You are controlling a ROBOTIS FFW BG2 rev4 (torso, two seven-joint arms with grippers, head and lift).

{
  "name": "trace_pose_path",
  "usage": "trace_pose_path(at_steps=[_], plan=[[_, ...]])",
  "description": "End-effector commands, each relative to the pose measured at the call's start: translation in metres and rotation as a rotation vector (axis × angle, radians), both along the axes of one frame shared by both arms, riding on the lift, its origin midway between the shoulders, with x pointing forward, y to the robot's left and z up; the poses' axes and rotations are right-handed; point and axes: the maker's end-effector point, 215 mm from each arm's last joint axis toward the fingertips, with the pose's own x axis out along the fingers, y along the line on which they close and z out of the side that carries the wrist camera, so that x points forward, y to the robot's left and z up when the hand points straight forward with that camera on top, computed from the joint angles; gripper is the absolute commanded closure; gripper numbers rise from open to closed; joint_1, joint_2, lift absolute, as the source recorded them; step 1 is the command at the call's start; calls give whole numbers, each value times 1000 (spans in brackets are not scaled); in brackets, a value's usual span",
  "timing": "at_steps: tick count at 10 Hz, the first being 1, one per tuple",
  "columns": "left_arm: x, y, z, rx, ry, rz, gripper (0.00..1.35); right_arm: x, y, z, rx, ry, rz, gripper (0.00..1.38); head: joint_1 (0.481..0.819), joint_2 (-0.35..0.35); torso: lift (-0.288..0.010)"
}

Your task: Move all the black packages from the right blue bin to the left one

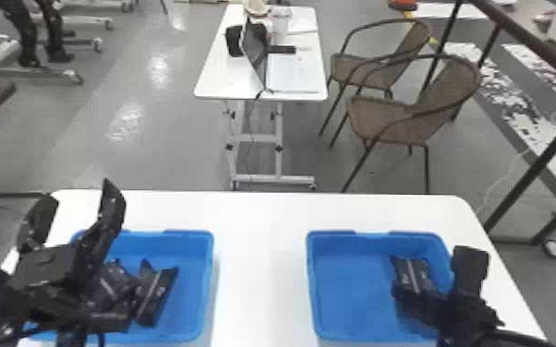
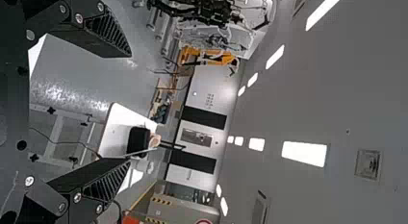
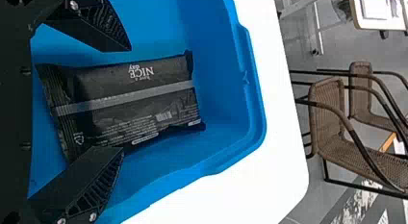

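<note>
Both the left bin [image 1: 208, 277] and the right bin [image 1: 312, 286] are plain blue, against a white surface [image 1: 263, 258]. The package [image 3: 120, 84] in the right one is black, crossed by a grey stripe and marked with white print, while the packages [image 1: 157, 297] in the left one are black with pale stripes. Brown, woven-patterned chairs [image 1: 383, 115] stand out from the grey floor [image 1: 83, 120].

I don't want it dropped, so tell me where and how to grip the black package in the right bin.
Probably best pinched mid-length across its narrower width, coming from above: the package lies flat and longer than wide, with bare bin floor beside both long edges for the right gripper.
</note>
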Motion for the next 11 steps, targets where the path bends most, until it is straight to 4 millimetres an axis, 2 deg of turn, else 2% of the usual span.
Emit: trace_pose_path(at_steps=[1, 4, 5, 6, 7, 11], plan=[[-1, 0, -1, -5, 2, 1, 265, -6, -7, 1, -6, 6, -40, 159, 695, -46, -42], [-1, 0, -3, -6, 5, 2, 263, -8, -11, 8, -8, 10, -79, 401, 695, -59, -42], [-1, 1, -3, -5, 5, 4, 265, -10, -11, 6, -7, 21, -98, 545, 695, -61, -42], [-2, 2, -4, -6, 3, 5, 263, -11, -10, 6, -2, 9, -101, 904, 695, -63, -42], [-3, 2, -5, -7, 6, 5, 265, -9, -3, 6, 24, -9, -103, 1087, 695, -60, -42], [-3, 1, -1, 0, -7, 8, 265, 14, 21, 31, 80, -86, -60, 1087, 695, -31, -42]])
